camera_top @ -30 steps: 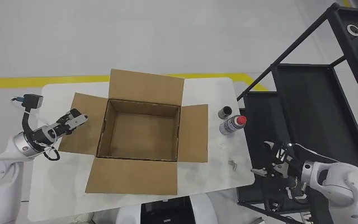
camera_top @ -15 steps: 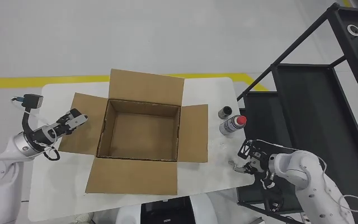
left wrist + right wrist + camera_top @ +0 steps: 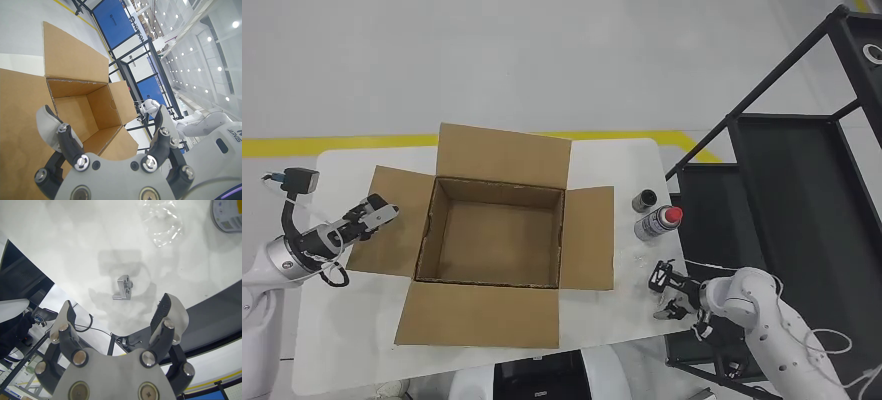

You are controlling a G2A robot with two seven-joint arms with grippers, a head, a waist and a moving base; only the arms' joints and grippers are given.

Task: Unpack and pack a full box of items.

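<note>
Hovering over small metal bracket [image 3: 123, 290] — R gripper [image 3: 117, 300] spread wide; L gripper [image 3: 102, 108] wide too, by box [image 3: 504, 152].

Open cardboard box [image 3: 497, 240], flaps spread, sat on the worktop [image 3: 352, 330]; on its right rested a red-capped spray can [image 3: 657, 223] beside a small dark cylinder [image 3: 644, 200], with a drilled metal bracket [image 3: 123, 290] nearer the front edge.

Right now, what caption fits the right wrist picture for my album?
Open right gripper hovers over a small metal bracket on the white table.
</note>
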